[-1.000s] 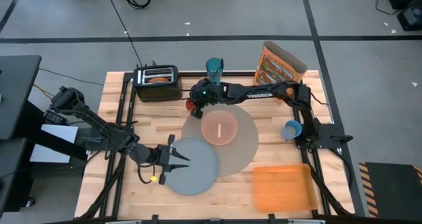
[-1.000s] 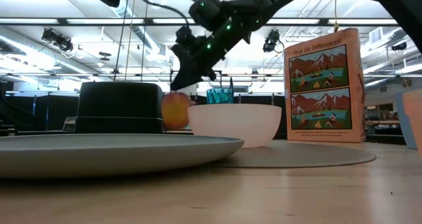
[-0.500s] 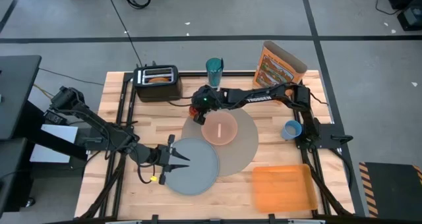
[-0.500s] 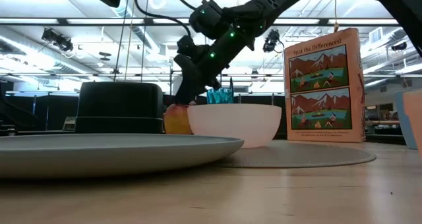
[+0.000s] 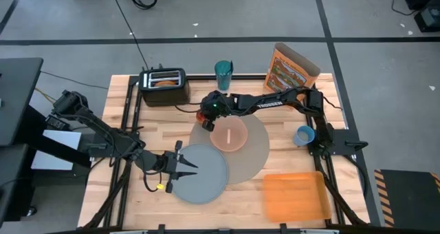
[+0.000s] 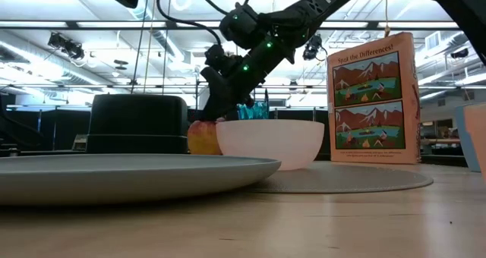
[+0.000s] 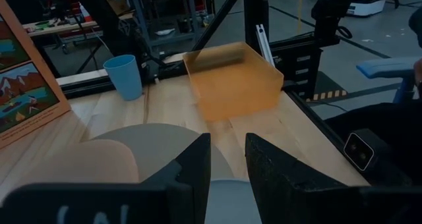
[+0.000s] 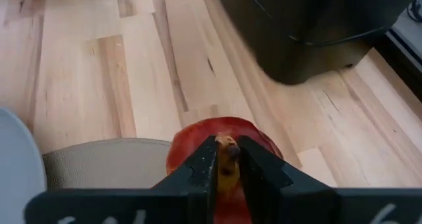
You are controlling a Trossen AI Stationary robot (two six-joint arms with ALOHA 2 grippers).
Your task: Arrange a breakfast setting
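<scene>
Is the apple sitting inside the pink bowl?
No, the apple sits outside the pink bowl, just beside it at the edge of the tan mat, under the right gripper.

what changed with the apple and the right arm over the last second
The right gripper brought the apple down from in the air to the table, beside the pink bowl at the edge of the tan mat. Its fingers stay around the stem. The left gripper by the plate did not move.
</scene>
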